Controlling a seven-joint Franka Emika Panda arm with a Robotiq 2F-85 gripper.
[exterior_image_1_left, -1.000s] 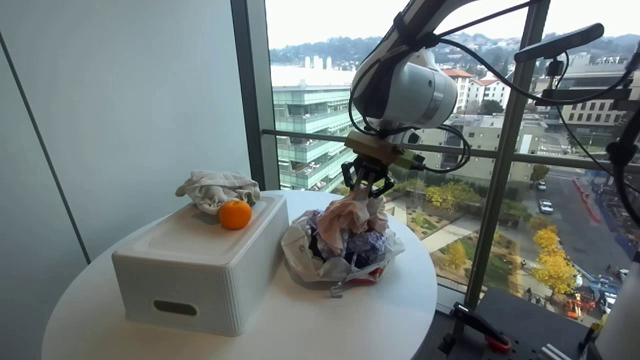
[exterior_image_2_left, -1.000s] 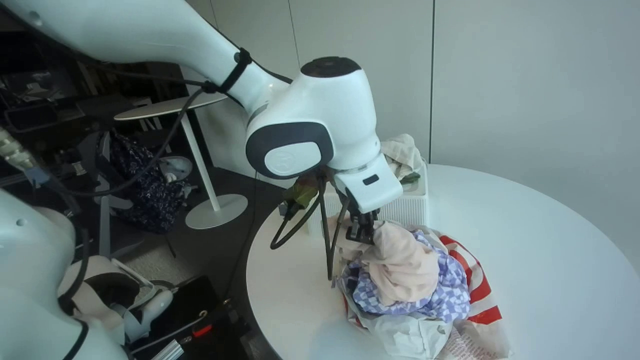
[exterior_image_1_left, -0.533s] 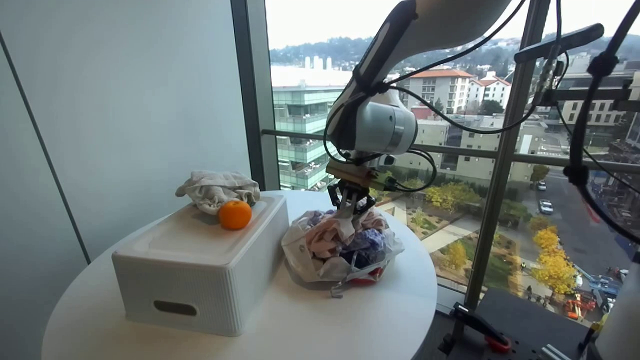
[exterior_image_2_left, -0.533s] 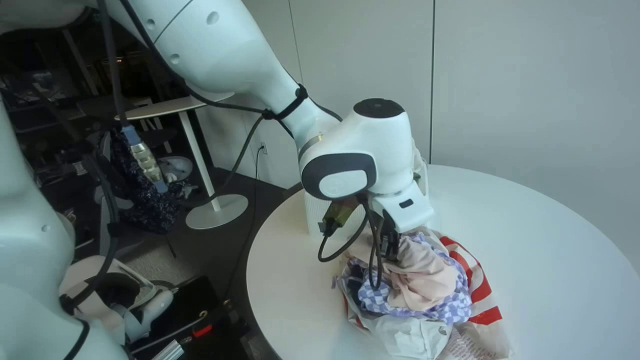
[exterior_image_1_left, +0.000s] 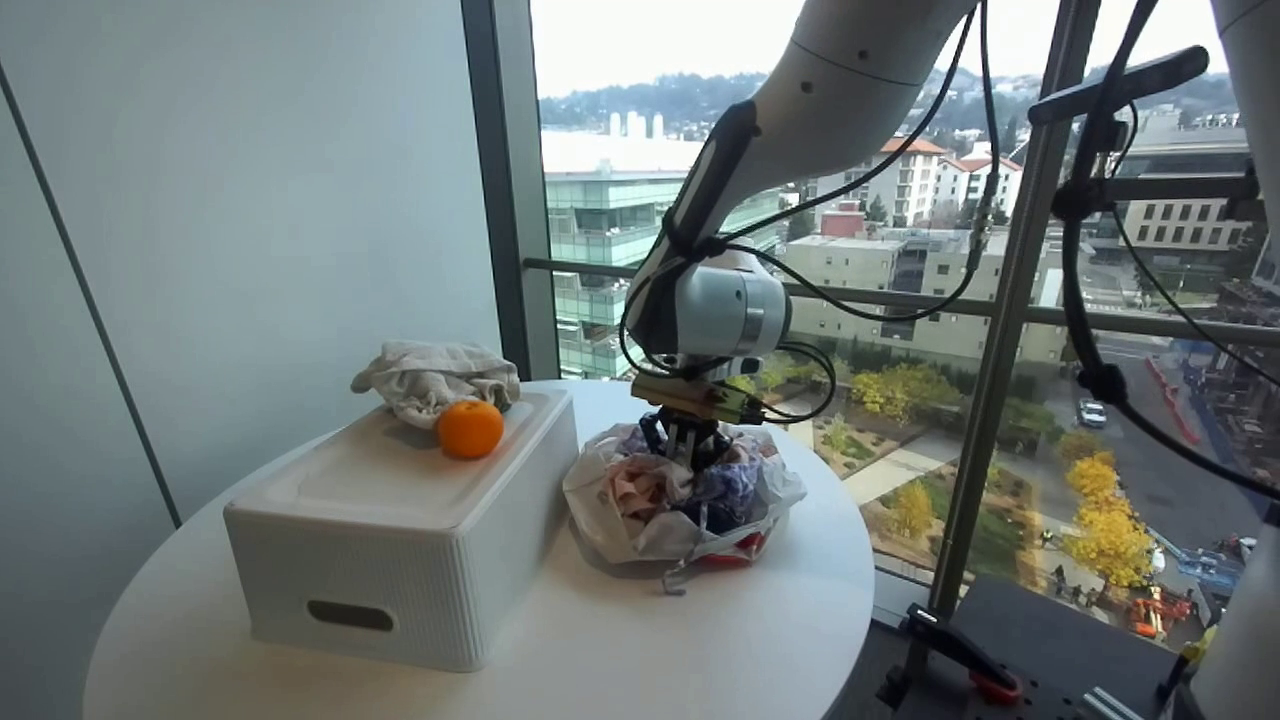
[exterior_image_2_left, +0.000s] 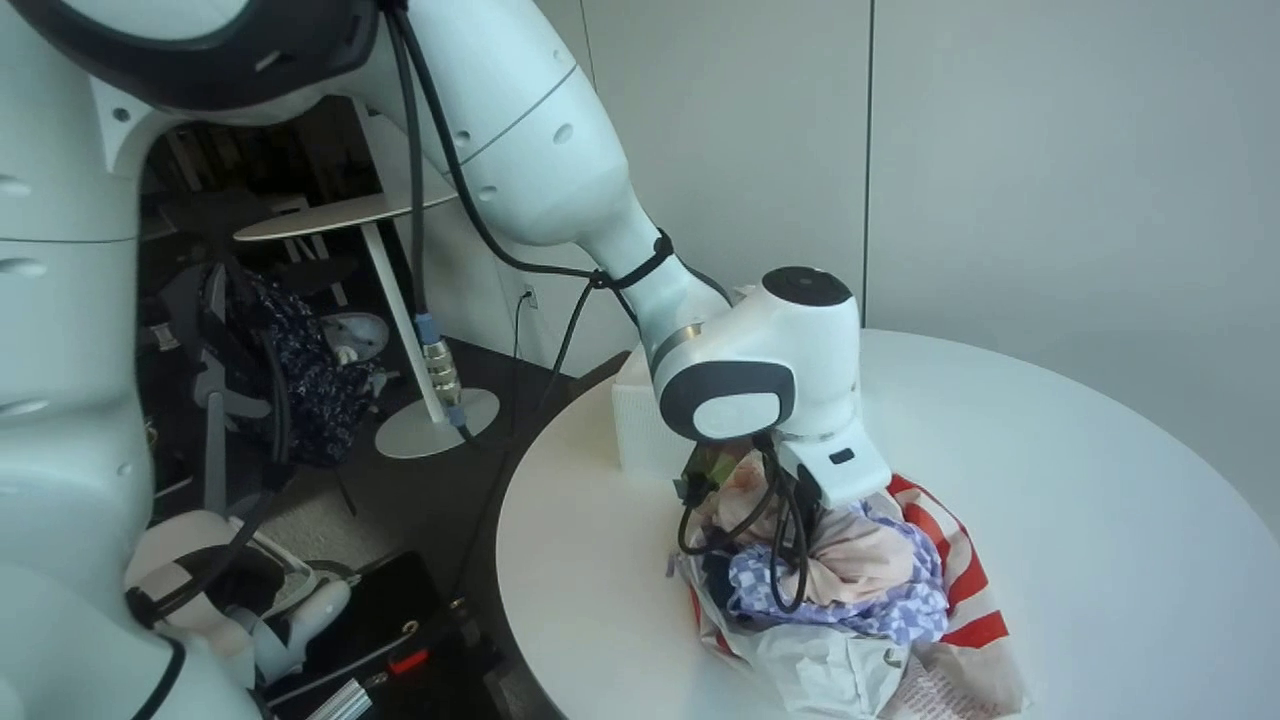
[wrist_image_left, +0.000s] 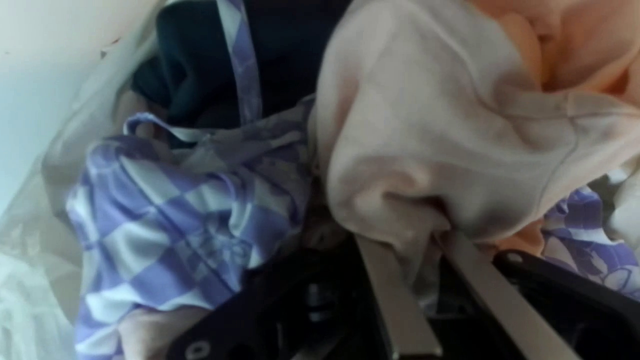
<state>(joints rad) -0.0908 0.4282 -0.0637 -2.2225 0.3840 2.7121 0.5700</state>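
Pinching one pink cloth (wrist_image_left: 440, 125) | one gripper (wrist_image_left: 412, 237) | one bag (exterior_image_2_left: 830, 668) | one orange (exterior_image_1_left: 470, 430)

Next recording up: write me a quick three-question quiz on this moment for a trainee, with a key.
1. What colour is the fruit on the box?
2. True or false: the end effector grips the checkered cloth.
3. Where does the bag stand?
a) on top of the box
b) beside the box
c) on the floor

Key:
1. Orange.
2. False; it pinches the pink cloth.
3. b
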